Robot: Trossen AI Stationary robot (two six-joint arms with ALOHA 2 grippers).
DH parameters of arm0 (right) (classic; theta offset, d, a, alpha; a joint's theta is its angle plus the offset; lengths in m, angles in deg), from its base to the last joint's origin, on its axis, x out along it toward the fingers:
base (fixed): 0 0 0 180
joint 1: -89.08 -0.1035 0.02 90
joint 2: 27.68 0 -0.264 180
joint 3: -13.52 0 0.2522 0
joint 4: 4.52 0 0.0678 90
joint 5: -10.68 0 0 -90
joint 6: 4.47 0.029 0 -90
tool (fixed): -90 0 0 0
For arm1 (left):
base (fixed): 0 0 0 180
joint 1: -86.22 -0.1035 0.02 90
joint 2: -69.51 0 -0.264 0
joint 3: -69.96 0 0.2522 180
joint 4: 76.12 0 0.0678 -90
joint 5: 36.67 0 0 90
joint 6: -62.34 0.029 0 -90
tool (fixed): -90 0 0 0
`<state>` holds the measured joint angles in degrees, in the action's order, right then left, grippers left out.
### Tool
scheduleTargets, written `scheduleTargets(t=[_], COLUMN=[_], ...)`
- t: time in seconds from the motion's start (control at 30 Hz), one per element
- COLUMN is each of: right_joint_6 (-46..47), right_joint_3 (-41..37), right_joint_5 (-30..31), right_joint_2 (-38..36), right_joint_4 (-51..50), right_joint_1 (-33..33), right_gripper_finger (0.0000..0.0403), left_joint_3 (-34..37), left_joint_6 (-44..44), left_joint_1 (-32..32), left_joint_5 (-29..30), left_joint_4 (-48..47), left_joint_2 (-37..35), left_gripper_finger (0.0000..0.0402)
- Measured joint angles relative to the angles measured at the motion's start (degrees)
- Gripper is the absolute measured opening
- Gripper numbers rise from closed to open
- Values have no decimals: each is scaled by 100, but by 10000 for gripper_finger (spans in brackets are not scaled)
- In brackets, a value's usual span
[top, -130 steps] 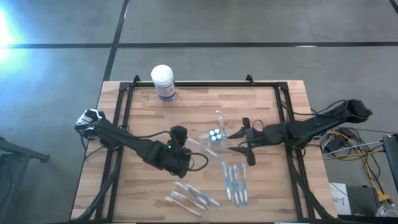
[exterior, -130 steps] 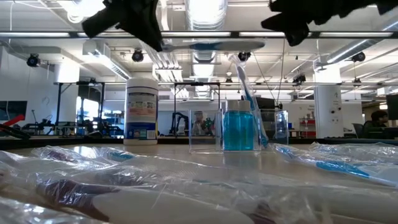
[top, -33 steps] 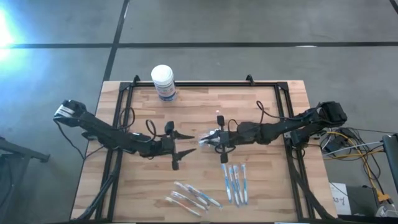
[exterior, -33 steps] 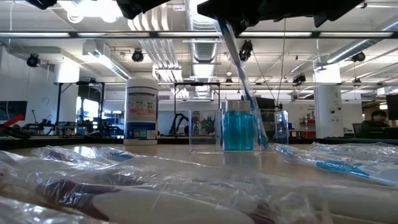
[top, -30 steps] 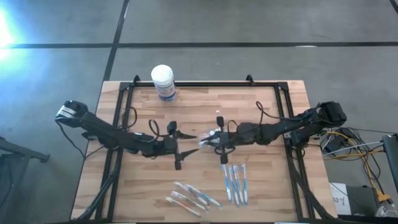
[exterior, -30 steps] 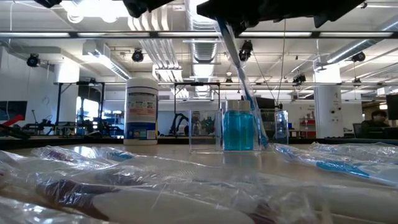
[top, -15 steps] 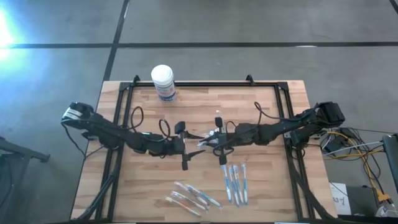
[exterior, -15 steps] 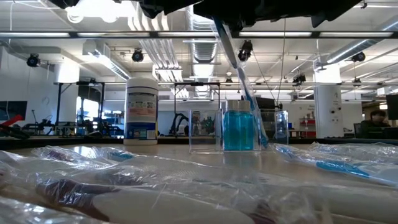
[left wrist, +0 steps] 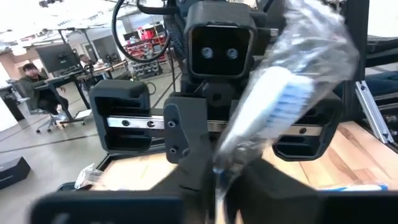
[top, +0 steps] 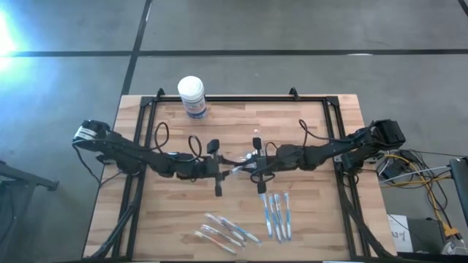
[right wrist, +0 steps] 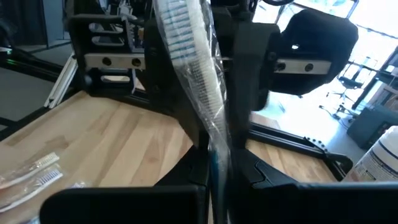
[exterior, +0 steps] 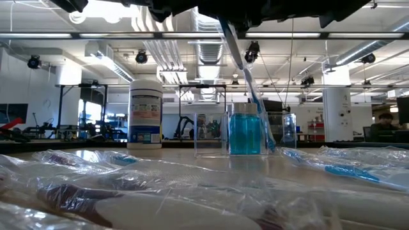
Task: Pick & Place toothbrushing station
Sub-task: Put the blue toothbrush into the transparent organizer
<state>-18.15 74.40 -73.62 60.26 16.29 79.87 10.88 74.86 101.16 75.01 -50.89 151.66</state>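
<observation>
The toothbrushing station (exterior: 239, 134), a clear holder with a blue bottle in it, stands mid-table. In the high view it lies mostly under the two grippers. A toothbrush in a clear wrapper (top: 237, 167) spans the short gap between my left gripper (top: 227, 169) and my right gripper (top: 247, 166). Both are shut on it, facing each other above the station. In the low view a toothbrush (exterior: 243, 70) slants from under the dark grippers down to the station. My left gripper pinches the wrapped toothbrush between its two fingers, where the wrapper (left wrist: 219, 169) narrows below the bristle head (left wrist: 283, 106). It comes level from the table's left. The toothbrush is clear of the table. My right gripper pinches the wrapped toothbrush (right wrist: 214, 146) between its two fingers, coming level from the table's right. The rest of the brush and wrapper (right wrist: 186, 50) rises past the fingers toward the left gripper. Its own fingers hide which part it has.
A white tub with a blue label (top: 191, 95) stands at the far edge. Several wrapped toothbrushes lie near the front edge (top: 276, 212) (top: 223, 230) and fill the low view's foreground (exterior: 160, 191). Black frame rails (top: 139, 146) run along the table's sides.
My left gripper has moved toward the table's right, up to the wrapped toothbrush held by my right gripper, and its fingers have shut on it. Before that, the right arm moved toward the table's left and its gripper shut on the toothbrush.
</observation>
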Motion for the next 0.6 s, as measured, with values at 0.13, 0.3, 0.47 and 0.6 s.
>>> scheduleTargets(t=[0.13, 0.3, 0.47, 0.6], right_joint_6=[16, 10, 299, 347], right_joint_3=[0, 2, 2, 2], right_joint_5=[0, -16, -16, -16], right_joint_2=[-9, -16, -23, -93], right_joint_4=[-9, -100, -214, -355], right_joint_1=[0, -2, -1, -2], right_gripper_finger=[13, 37, 98, 152], left_joint_3=[0, 0, 0, 0], left_joint_6=[222, 266, 260, 242], left_joint_1=[2, 2, 2, 2], left_joint_5=[-16, -38, -40, -18], left_joint_4=[0, 30, 284, 232], left_joint_2=[0, 2, 2, -89], left_gripper_finger=[15, 11, 11, 11])
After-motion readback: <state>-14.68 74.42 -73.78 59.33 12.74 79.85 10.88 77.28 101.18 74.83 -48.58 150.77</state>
